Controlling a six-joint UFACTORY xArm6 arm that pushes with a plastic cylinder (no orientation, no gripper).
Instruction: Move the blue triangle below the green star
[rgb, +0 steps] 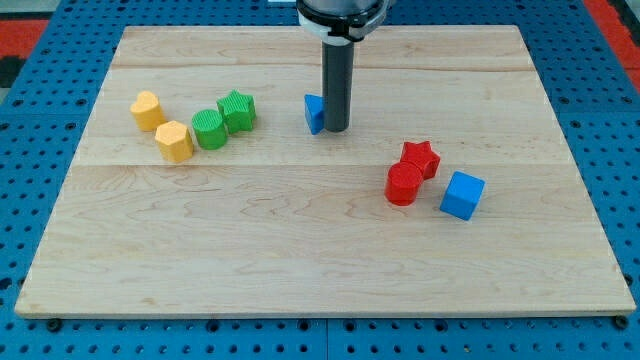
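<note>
Since the rod carries no gripper, nothing is held: my tip (336, 129) presses against the right side of the blue triangle (314, 114), near the worktop (300, 250) top edge's middle, seemingly placed to shove it leftward toward the green star (238, 109) beside the green cylinder (209, 129).

Two yellow blocks (160, 124), two green (223, 120), two red (412, 172), two blue (462, 195).
</note>
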